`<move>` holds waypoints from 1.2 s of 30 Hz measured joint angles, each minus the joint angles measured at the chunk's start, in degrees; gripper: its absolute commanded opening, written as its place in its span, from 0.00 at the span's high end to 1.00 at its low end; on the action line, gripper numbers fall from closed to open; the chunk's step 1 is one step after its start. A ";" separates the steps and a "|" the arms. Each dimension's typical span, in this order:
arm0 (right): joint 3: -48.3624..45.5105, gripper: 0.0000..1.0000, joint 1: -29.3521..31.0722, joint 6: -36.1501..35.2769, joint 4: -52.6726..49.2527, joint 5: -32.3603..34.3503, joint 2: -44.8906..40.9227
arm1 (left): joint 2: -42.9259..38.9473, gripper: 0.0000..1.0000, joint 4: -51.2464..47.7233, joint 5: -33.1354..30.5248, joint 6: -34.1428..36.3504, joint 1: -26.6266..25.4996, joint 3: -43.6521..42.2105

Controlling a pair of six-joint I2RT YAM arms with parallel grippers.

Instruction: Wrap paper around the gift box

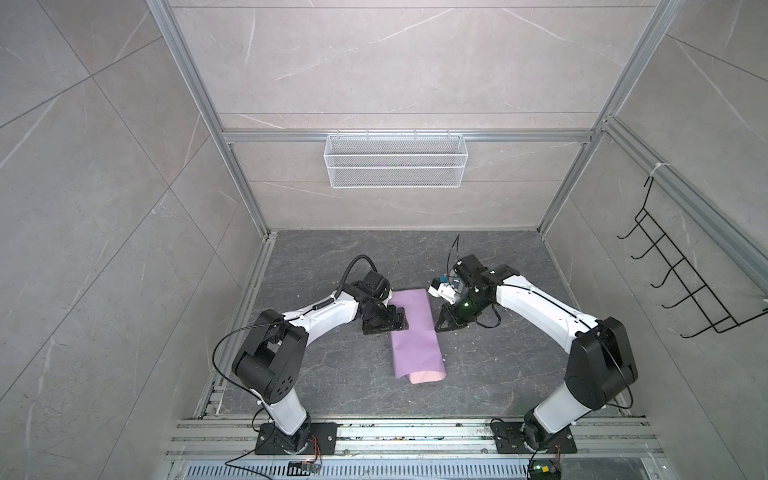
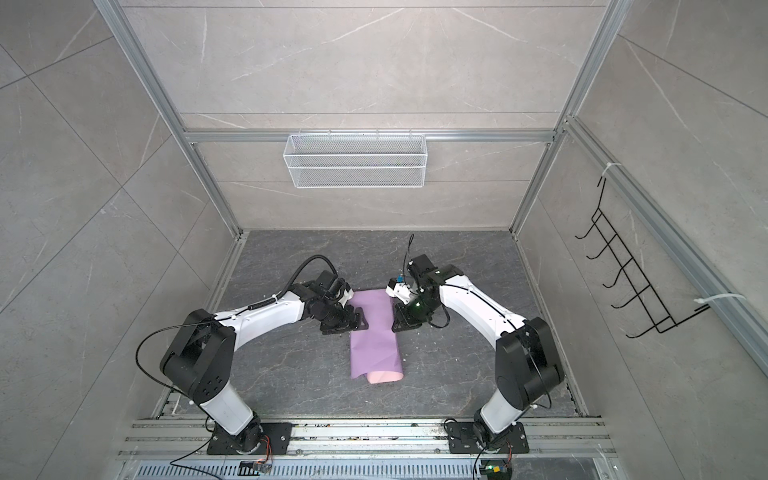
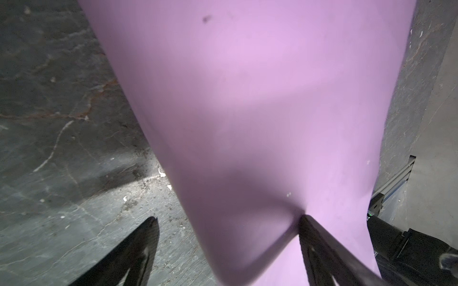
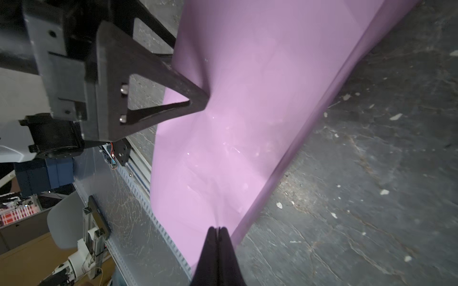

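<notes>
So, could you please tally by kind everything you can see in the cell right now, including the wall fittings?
Robot arms: 2, the left arm and the right arm
Paper: 1
White wire basket: 1
Black hook rack: 1
Total: 5

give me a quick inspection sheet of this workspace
surface: dark stone-look table, scuffed
job's things: purple paper folded over, pink side showing at near end; gift box not seen
clutter: pale crumbs on the table
grippers: left gripper open, one finger pressing the paper; right gripper shut, seemingly pinching the paper's edge
cables: black cable looping clear of the paper
surroundings: wire basket on back rail, hook rack on right wall
</notes>
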 measured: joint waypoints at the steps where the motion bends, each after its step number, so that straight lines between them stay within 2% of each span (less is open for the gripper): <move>1: 1.09 1.00 0.00 -0.96 -1.07 0.31 1.07 | 0.07 0.11 0.00 0.02 0.04 0.00 0.09; 10: 10.73 1.00 0.76 -5.95 -9.70 8.37 9.01 | 0.76 0.11 -0.02 0.35 0.22 0.00 0.79; 23: 19.23 1.00 2.29 -9.18 -15.56 11.02 16.76 | 1.01 0.11 -0.13 0.39 0.24 -0.02 1.07; 36: 20.74 1.00 2.29 -9.62 -16.85 12.70 18.34 | 1.01 0.11 -0.11 0.39 0.24 0.00 1.05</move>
